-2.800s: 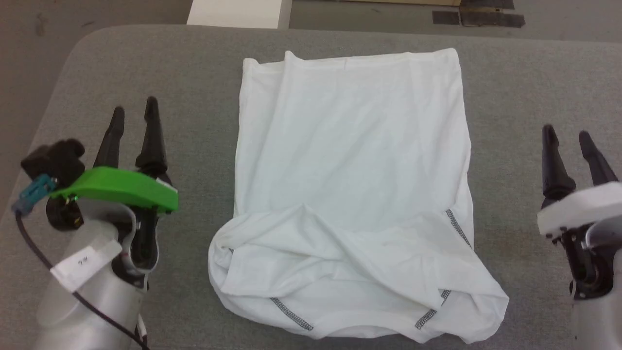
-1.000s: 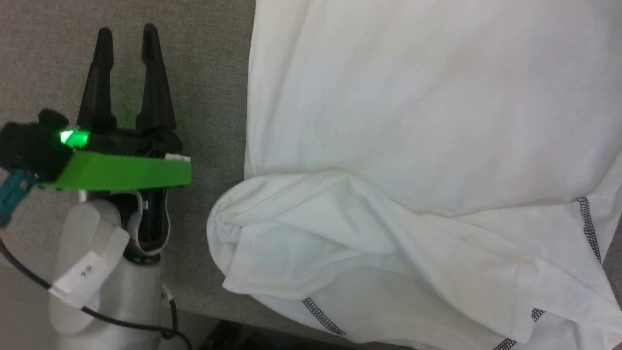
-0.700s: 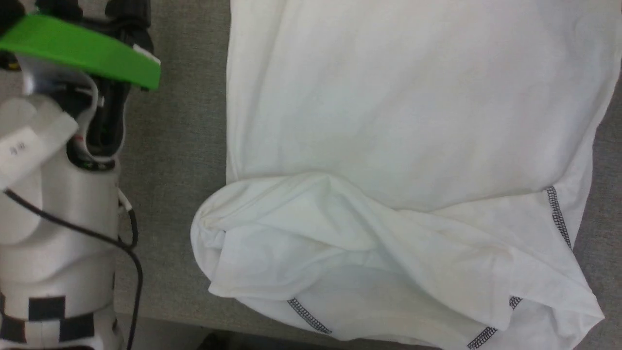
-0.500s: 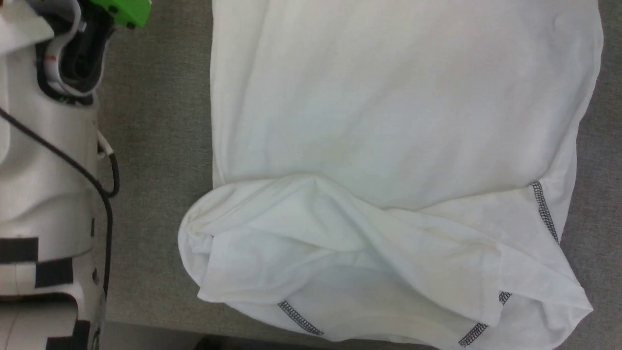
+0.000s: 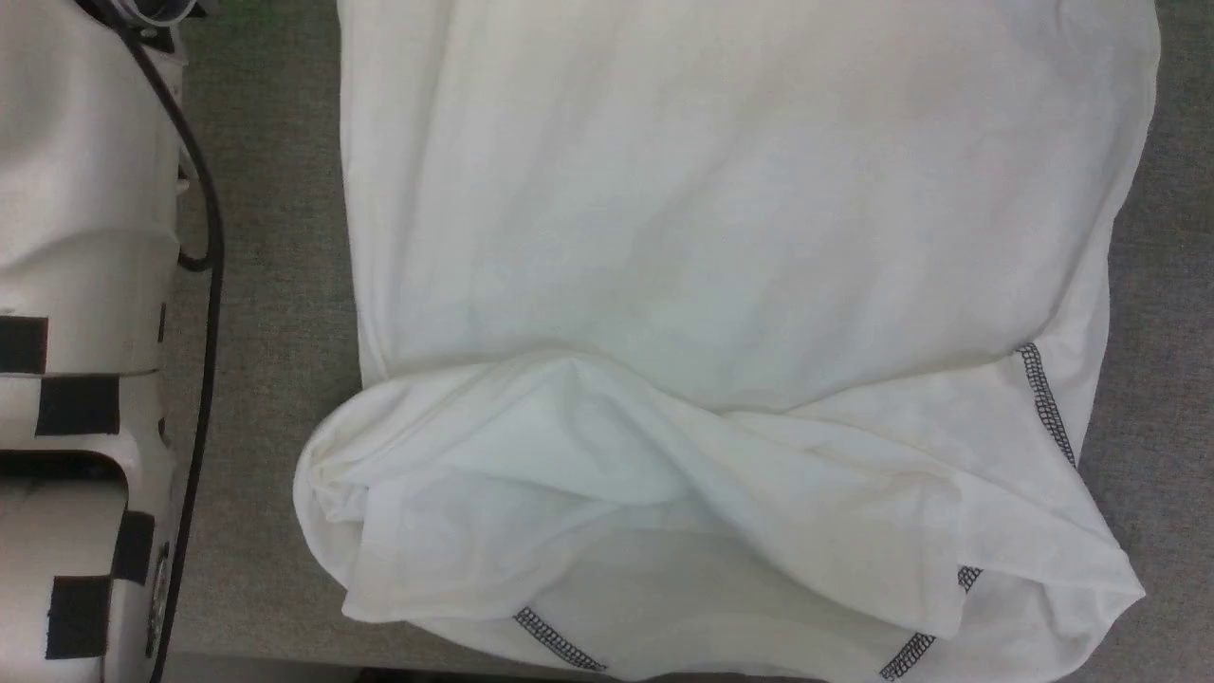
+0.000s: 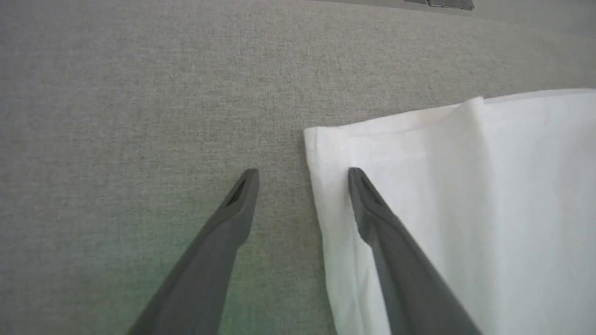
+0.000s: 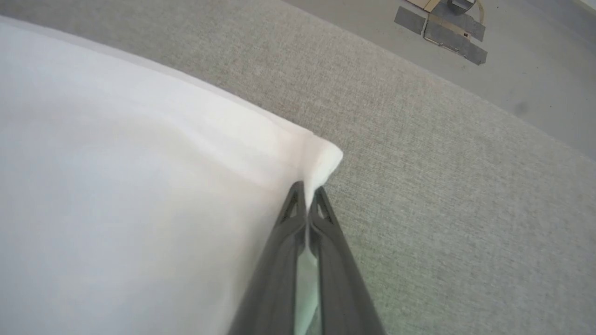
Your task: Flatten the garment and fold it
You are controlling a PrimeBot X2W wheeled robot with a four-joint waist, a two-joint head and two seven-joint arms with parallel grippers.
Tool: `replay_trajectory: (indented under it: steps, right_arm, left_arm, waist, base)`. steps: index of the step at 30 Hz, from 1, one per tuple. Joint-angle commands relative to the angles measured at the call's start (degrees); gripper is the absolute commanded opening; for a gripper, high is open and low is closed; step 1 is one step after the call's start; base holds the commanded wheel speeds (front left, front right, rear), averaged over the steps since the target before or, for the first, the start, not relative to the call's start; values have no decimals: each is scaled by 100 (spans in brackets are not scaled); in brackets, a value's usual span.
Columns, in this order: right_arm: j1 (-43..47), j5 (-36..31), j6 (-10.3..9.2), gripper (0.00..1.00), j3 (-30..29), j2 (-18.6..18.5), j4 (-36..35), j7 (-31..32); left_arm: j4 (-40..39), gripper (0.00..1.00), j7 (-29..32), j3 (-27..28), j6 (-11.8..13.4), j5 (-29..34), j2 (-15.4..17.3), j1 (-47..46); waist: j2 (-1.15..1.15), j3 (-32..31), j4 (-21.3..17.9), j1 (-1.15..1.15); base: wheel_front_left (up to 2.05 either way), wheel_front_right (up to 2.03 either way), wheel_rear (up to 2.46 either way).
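White garment (image 5: 721,237) lengthwise away from robot, hem far; left tool (image 6: 302,172) spread astride edge, right tool (image 7: 308,187) pinching corner.

- We see a pale arm (image 5: 85,190) — glossy white, with black squares (image 5: 76,408).
- A black cable (image 5: 207,313) runs along it.
- Our left gripper (image 6: 302,171) has dark grey tapered fingers (image 6: 219,251).

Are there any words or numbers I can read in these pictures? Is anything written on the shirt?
None: no word, number, brand or sign can be read.
The garment is plain white, with only dark stitching and no print.
The pale arm carries black squares, which are not letters.
The dark floor patches show no writing.
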Motion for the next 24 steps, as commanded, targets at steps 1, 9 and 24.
replay_trajectory:
  steps: [1, 9, 24]
  right_arm:
    - [-75, 48, -8, 0, 17, -18, -42, -26]
    - [-24, 65, -8, 0, 33, -62, -129, -30]
    - [-400, -351, -8, 0, -225, 5, -198, -729]
  left_arm:
    - [59, 100, 61, -34, 28, -22, -37, -87]
    - [251, 0, 369, -155, 44, -48, 20, 3]
    - [100, 0, -1692, 87, -17, 317, 247, -558]
  waist:
    - [0, 55, -41, 0]
    - [0, 139, -85, 0]
    - [0, 164, -116, 0]
  base:
    - [0, 0, 0]
    - [0, 0, 0]
    - [0, 0, 0]
